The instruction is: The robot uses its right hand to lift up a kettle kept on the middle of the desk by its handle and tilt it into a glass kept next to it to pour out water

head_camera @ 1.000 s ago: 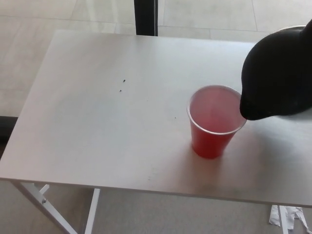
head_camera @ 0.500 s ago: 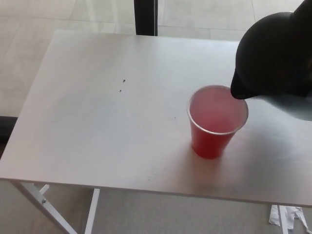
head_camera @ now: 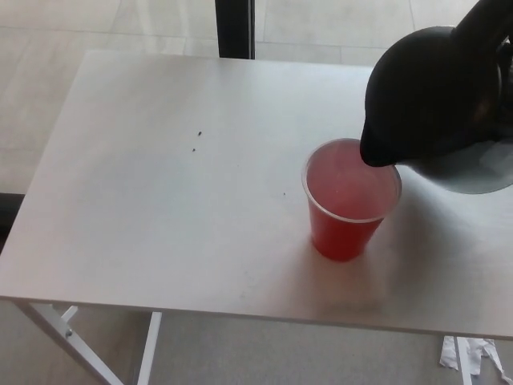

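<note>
A black kettle [head_camera: 437, 92] hangs tilted in the air at the right of the head view. Its spout points down over the right rim of a red plastic cup [head_camera: 350, 204], and its black top faces me, with the pale grey side of its body showing below. The cup stands upright on the white desk [head_camera: 160, 200], its inside pinkish; no stream of water is visible. A dark mass at the top right corner, merging with the kettle's handle, is my right hand [head_camera: 490, 20], shut on the kettle. My left hand does not show.
Two small dark specks [head_camera: 196, 141] lie on the desk left of centre. A black post [head_camera: 235, 28] stands behind the far edge. White desk legs [head_camera: 148, 353] and paper scraps [head_camera: 469, 353] show on the floor below the near edge.
The kettle has moved left and up and tipped further, bringing its spout from beside the cup to over its right rim. The whole view has shifted slightly.
</note>
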Robot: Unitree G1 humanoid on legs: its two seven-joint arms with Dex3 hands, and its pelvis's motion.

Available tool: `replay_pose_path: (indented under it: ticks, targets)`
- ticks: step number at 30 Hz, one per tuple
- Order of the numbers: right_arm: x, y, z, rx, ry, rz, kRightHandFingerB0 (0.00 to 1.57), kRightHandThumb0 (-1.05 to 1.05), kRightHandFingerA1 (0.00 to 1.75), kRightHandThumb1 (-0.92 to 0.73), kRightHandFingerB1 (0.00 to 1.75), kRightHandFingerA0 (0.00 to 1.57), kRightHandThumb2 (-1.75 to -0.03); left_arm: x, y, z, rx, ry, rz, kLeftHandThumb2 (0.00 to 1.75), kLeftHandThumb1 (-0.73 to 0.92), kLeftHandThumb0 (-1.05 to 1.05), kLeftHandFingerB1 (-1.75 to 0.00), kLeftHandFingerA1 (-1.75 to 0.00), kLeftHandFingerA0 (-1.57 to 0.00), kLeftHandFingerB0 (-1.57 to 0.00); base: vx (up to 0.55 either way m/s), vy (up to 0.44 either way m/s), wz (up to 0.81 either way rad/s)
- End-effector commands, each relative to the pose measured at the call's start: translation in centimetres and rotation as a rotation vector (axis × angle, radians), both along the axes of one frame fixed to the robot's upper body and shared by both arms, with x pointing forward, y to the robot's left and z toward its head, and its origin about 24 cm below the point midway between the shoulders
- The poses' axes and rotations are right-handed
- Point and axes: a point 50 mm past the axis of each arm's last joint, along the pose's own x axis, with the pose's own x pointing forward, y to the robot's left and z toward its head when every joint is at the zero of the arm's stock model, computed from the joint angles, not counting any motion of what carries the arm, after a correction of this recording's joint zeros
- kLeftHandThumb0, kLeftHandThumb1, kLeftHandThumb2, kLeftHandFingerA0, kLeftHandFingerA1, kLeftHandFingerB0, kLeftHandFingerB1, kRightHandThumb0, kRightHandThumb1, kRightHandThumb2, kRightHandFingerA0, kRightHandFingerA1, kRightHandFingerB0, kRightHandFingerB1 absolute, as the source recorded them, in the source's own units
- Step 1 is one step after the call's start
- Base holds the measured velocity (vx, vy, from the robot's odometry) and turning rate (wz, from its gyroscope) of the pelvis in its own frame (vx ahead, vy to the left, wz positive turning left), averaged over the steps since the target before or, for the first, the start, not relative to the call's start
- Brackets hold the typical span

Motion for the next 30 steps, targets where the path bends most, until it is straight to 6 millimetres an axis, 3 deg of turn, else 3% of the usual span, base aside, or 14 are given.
replay_pose_path:
  ticks: [1, 3, 4, 6, 7, 8, 11, 12, 18, 19, 25, 26, 28, 30]
  targets:
    - [-0.5, 1.5, 1.4, -0.044, -0.066, 0.033, 0.71, -0.22, 1.75, -0.49, 1.32, 0.86, -1.05, 0.0, 0.6, 0.8, 0.021, -0.005, -0.006, 1.04, 0.25, -1.05, -1.22, -0.56, -0.63, -0.33, 0.0, 0.0, 0.0]
    - [-0.6, 1.5, 1.4, -0.046, -0.066, 0.043, 0.71, -0.22, 1.75, -0.49, 1.32, 0.86, -1.05, 0.1, 0.6, 0.9, 0.022, -0.003, -0.005, 1.04, 0.25, -1.05, -1.22, -0.56, -0.63, -0.33, 0.0, 0.0, 0.0]
    - [-0.8, 1.6, 1.5, -0.05, -0.071, 0.052, 0.71, -0.23, 1.75, -0.51, 1.41, 0.89, -1.02, 0.1, 0.6, 0.9, 0.019, -0.003, 0.002, 0.75, -0.24, -0.33, -0.86, -0.71, -0.58, -0.5, 0.0, 0.0, 0.0]
    - [-1.0, 1.8, 1.7, -0.062, -0.077, 0.054, 0.7, -0.24, 1.75, -0.51, 1.44, 0.87, -1.0, 0.0, 0.6, 0.9, 0.018, -0.006, -0.006, 0.75, -0.25, -0.34, -0.87, -0.71, -0.56, -0.51, 0.0, 0.0, 0.0]
    - [-1.2, 2.0, 2.2, -0.063, -0.089, 0.068, 0.68, -0.24, 1.75, -0.49, 1.57, 0.89, -1.03, 0.0, 0.6, 0.9, 0.025, 0.002, -0.005, 1.04, 0.26, -1.05, -1.22, -0.52, -0.62, -0.3, 0.0, 0.0, 0.0]
    - [-1.4, 2.1, 2.5, -0.061, -0.099, 0.073, 0.71, -0.15, 1.74, -0.47, 1.35, 0.99, -1.05, 0.1, 0.6, 0.9, 0.012, -0.014, -0.009, 1.08, 0.24, -1.05, -1.36, -0.55, -0.62, -0.23, 0.0, 0.0, 0.0]
    - [-1.8, 2.5, 3.0, -0.103, -0.12, 0.079, 0.73, -0.21, 1.75, -0.48, 1.42, 0.87, -1.08, 0.1, 0.8, 1.1, 0.019, -0.009, -0.008, 1.0, 0.31, -1.05, -1.12, -0.58, -0.57, -0.42, 0.0, 0.0, 0.0]
    - [-2.0, 2.8, 3.3, -0.113, -0.134, 0.094, 0.73, -0.19, 1.75, -0.48, 1.49, 0.87, -1.11, 0.1, 0.8, 1.1, 0.014, -0.008, -0.005, 0.74, -0.25, -0.34, -0.88, -0.71, -0.55, -0.54, 0.0, 0.0, 0.0]
    - [-3.0, 3.7, 3.7, -0.213, -0.191, 0.094, 1.02, -0.25, 1.4, -0.46, 1.24, 1.27, -1.14, 0.2, 0.8, 1.1, 0.021, -0.002, -0.002, 0.74, -0.25, -0.32, -0.89, -0.69, -0.53, -0.58, 0.0, 0.0, 0.0]
    - [-3.3, 3.9, 3.6, -0.236, -0.199, 0.095, 1.03, -0.19, 1.28, -0.47, 1.1, 1.24, -1.12, 0.3, 0.8, 1.1, 0.004, -0.009, 0.009, 1.0, 0.27, -1.05, -1.11, -0.56, -0.61, -0.43, 0.0, 0.0, 0.0]
    - [-4.3, 5.0, 3.5, -0.353, -0.215, 0.085, 0.94, -0.23, 1.68, -0.52, 1.13, 1.02, -0.96, 0.7, 0.8, 1.4, 0.028, 0.0, -0.002, 1.01, 0.31, -1.05, -1.11, -0.59, -0.62, -0.48, 0.0, 0.0, 0.0]
    - [-4.6, 5.4, 3.3, -0.42, -0.243, 0.081, 0.82, -0.26, 1.75, -0.57, 1.32, 0.97, -0.81, 0.9, 0.7, 1.5, 0.05, 0.007, -0.02, 0.77, -0.23, -0.36, -0.88, -0.7, -0.57, -0.55, 0.0, 0.0, 0.0]
    - [-4.8, 5.7, 2.7, -0.5, -0.265, 0.068, 0.76, -0.25, 1.75, -0.55, 1.49, 0.95, -0.87, 0.9, 0.6, 1.6, 0.052, -0.011, -0.042, 1.11, 0.28, -1.05, -1.23, -0.56, -0.62, -0.31, 0.0, 0.0, 0.0]
    - [-4.8, 5.7, 2.1, -0.541, -0.261, 0.063, 0.76, -0.25, 1.75, -0.56, 1.51, 0.95, -0.81, 0.9, 0.6, 1.5, 0.03, -0.016, -0.021, 0.76, -0.21, -0.34, -0.88, -0.69, -0.54, -0.58, 0.0, 0.0, 0.0]
